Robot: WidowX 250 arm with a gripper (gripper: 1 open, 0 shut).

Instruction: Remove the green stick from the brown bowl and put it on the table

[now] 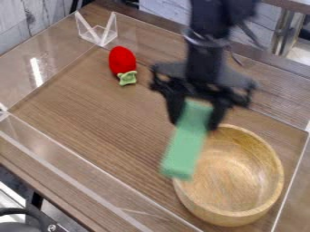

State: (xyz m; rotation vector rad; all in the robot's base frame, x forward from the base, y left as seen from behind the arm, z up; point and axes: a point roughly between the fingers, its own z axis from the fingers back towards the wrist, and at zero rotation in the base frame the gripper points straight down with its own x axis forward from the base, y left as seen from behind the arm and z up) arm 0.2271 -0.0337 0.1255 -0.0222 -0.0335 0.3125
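So the desk [85, 113] is showing off a brown wood-grain top with darker streaks, and low clear plastic walls [54, 54] are running around its edges. A big light-brown wooden bowl [230, 177] is sitting on it at the near right corner. A red strawberry toy [122, 62] with little green leaves is lying toward the far side, well apart from the bowl. A small clear plastic piece [94, 30] is standing near the far wall.
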